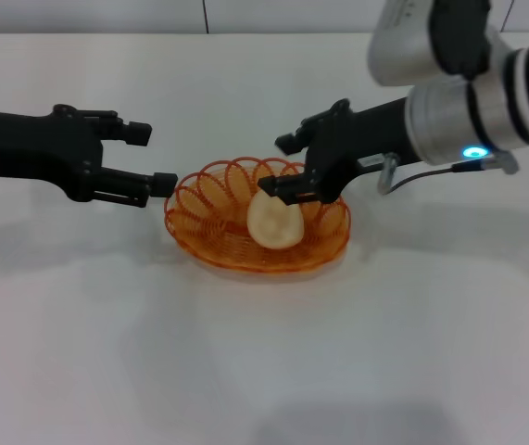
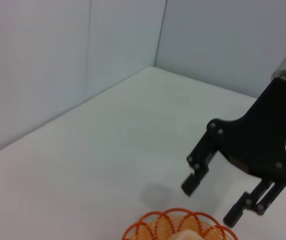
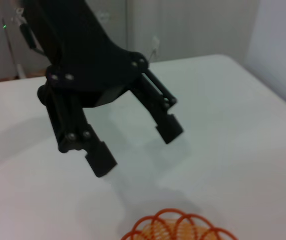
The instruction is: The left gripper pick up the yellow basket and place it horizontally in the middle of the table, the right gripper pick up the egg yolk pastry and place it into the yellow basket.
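- Sitting inside the yellow basket [image 1: 257, 221], the egg yolk pastry [image 1: 275, 222] rests near the basket's middle, so the placing looks done.
- The basket rests flat near the middle of the worktop [image 1: 264, 362], its long side running across, so that step looks finished too.
- The right gripper [image 1: 285, 165] hovers just above the pastry, fingers spread and holding nothing; only pulling away seems left.
- The left gripper [image 1: 150, 158] hangs just beside the basket's left rim, spread wide and empty.
- The worktop is plain white and matte, with pale walls behind it.
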Tool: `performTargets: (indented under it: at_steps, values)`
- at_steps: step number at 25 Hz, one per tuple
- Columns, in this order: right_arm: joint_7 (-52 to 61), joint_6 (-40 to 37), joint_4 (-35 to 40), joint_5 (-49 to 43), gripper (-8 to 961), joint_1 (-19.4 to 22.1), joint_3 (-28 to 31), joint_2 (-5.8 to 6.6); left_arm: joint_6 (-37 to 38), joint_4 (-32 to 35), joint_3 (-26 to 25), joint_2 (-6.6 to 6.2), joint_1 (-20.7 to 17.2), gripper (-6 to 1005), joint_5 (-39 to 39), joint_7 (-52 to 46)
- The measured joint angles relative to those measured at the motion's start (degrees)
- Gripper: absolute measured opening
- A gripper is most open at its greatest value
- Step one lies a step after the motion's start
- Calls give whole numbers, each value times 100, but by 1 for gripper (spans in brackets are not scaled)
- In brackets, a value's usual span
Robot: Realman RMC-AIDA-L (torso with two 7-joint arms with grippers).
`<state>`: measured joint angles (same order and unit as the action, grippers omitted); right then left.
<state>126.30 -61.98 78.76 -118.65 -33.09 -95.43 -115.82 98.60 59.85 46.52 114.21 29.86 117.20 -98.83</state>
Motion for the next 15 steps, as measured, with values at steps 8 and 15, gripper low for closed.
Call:
performTargets:
  at_steps: [8,15]
  values:
    - [-166,-92,740,40,692,977,230,51,156,-56,-412,25,-69,783,-9,209]
    - [-300,-425,1132,126,809,1528,443,60,252,-71,-561,53,-188,752,-10,184]
